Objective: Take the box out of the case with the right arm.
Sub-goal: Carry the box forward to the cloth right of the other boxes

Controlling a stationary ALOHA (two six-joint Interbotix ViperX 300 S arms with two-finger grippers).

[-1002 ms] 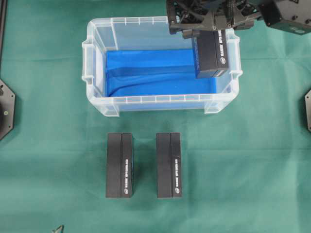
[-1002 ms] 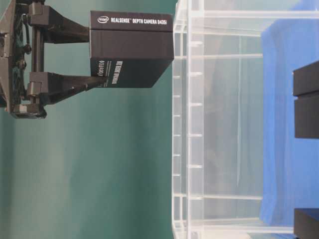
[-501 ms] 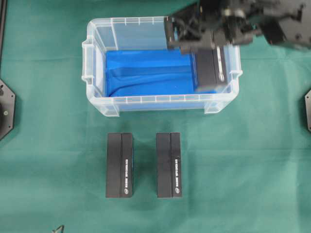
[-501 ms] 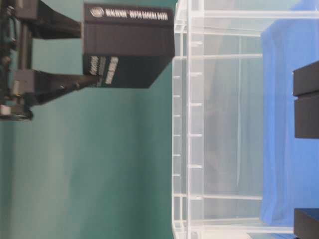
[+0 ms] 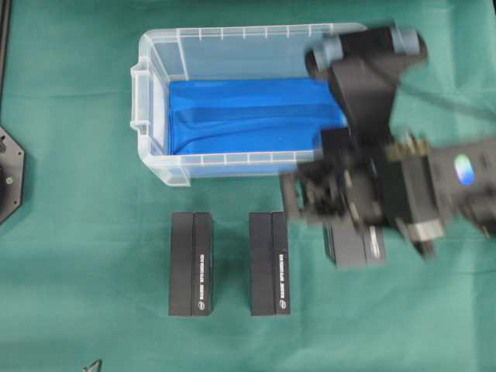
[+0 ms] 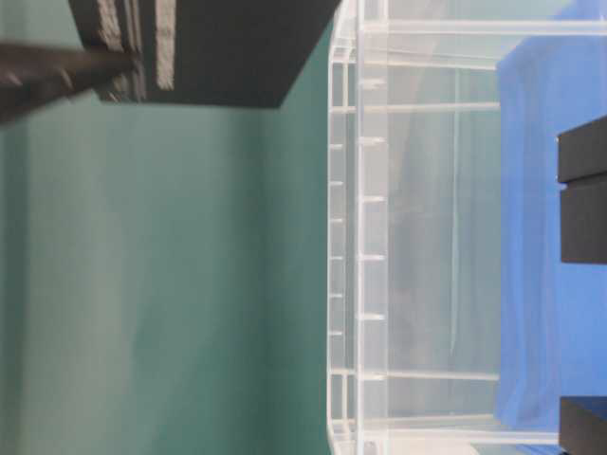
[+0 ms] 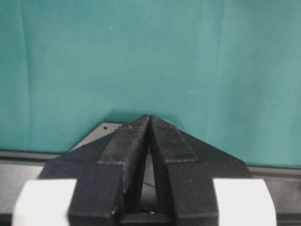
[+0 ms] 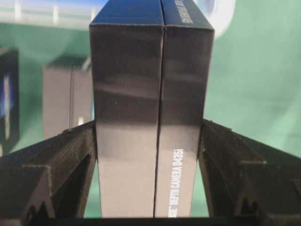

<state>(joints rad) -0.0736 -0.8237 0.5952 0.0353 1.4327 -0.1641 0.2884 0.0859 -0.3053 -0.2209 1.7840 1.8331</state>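
Observation:
The clear case (image 5: 147, 101) with its blue lining stands at the back of the green cloth and holds no box. My right gripper (image 5: 353, 232), blurred with motion, is shut on the black box (image 5: 355, 249), which hangs outside the case, in front of its right front corner. In the right wrist view the box (image 8: 150, 94) fills the gap, and both fingers (image 8: 70, 150) press its sides. The table-level view catches the box (image 6: 228, 47) at the top, left of the case wall (image 6: 346, 237). My left gripper (image 7: 149, 117) is shut on nothing above bare cloth.
Two more black boxes (image 5: 191, 264) (image 5: 270, 263) lie side by side in front of the case, just left of the held box. Black mounts sit at the left (image 5: 9, 174) and right table edges.
The right arm has swung the box from above the case's right end, over the front wall, to in front of the case beside the two boxes. The grip has stayed the same.

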